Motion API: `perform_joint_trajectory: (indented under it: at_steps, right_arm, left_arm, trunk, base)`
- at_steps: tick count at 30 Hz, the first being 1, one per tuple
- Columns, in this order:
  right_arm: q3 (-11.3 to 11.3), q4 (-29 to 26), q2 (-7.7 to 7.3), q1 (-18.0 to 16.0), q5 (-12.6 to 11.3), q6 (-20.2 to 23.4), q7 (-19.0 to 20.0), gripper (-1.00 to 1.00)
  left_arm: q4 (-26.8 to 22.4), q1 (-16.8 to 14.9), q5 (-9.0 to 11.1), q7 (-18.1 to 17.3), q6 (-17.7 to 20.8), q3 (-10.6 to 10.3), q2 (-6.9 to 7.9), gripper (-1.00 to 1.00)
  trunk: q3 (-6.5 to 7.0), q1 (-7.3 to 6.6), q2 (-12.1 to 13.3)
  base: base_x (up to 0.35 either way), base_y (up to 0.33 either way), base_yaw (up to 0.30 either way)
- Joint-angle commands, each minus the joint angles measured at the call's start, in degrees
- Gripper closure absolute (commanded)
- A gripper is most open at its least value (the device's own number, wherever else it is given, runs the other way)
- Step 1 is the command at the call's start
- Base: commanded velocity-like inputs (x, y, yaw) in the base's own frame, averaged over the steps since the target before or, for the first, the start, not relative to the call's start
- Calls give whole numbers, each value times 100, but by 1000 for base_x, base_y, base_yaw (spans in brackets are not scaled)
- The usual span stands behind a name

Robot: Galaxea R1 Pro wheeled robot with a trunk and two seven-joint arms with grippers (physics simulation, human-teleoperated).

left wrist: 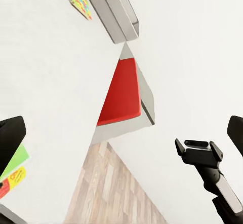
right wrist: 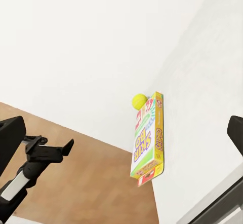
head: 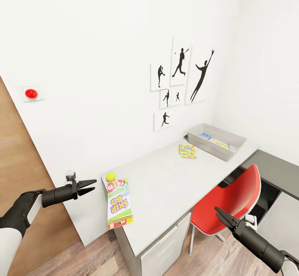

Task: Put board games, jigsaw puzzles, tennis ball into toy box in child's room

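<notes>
My left end effector [head: 89,186] and right end effector [head: 221,215] both hang released, off the tabletop [head: 166,184]. The board game [head: 118,203] and tennis ball [head: 110,177] sit at its near-left corner; the toy box [head: 216,141] at the far edge half-hides its contents.

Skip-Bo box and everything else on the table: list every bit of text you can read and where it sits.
"SKIP BO": large letters on the lid of the game box, seen upside down in the head view.
Small print on the box's red end: too small to read.
Puzzle: coloured pattern, no legible text.
Items inside the toy box: too blurred to read.
Tennis ball: no marking visible.
</notes>
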Motion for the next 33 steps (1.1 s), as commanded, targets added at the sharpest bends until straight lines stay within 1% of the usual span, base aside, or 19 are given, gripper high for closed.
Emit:
perform_joint_trajectory:
  at_steps: [1,10,18,22,25,28,30,33]
  right_arm:
    - [-4,0,0,-5,-17,33,6,-100]
    - [0,5,5,-5,-17,33,6,-100]
    - [-1,-106,1,-5,-16,35,-1,-100]
    - [-47,-458,1,-3,-78,62,-3,-100]
    - [-59,-659,13,1,-114,92,-3,-100]
    - [-69,-841,40,18,-131,248,-3,-100]
    - [-87,-971,68,32,-136,367,1,-100]
    - [-124,-1167,92,81,-138,545,4,-100]
  left_arm:
    - [1,-5,11,1,61,2,0,-100]
    - [2,-5,14,57,75,3,-3,-100]
    - [12,-5,14,66,75,-3,17,-100]
    - [27,-5,14,110,77,2,16,-100]
    - [93,-5,14,265,76,2,7,-100]
    - [172,-11,20,528,75,8,6,-100]
    - [192,-12,23,641,75,10,2,-100]
    - [205,-13,28,713,72,11,2,-100]
  trunk:
    - [-13,4,-13]
    - [-13,4,-13]
    - [-157,179,-334]
    - [-229,267,-494]
    - [-282,333,-615]
    - [-336,399,-735]
    - [-372,443,-815]
    - [-426,509,-935]
  base:
    - [0,0,0]
    - [0,0,0]
    - [0,0,0]
    - [0,0,0]
    - [0,0,0]
    - [0,0,0]
    - [0,0,0]
    - [0,0,0]
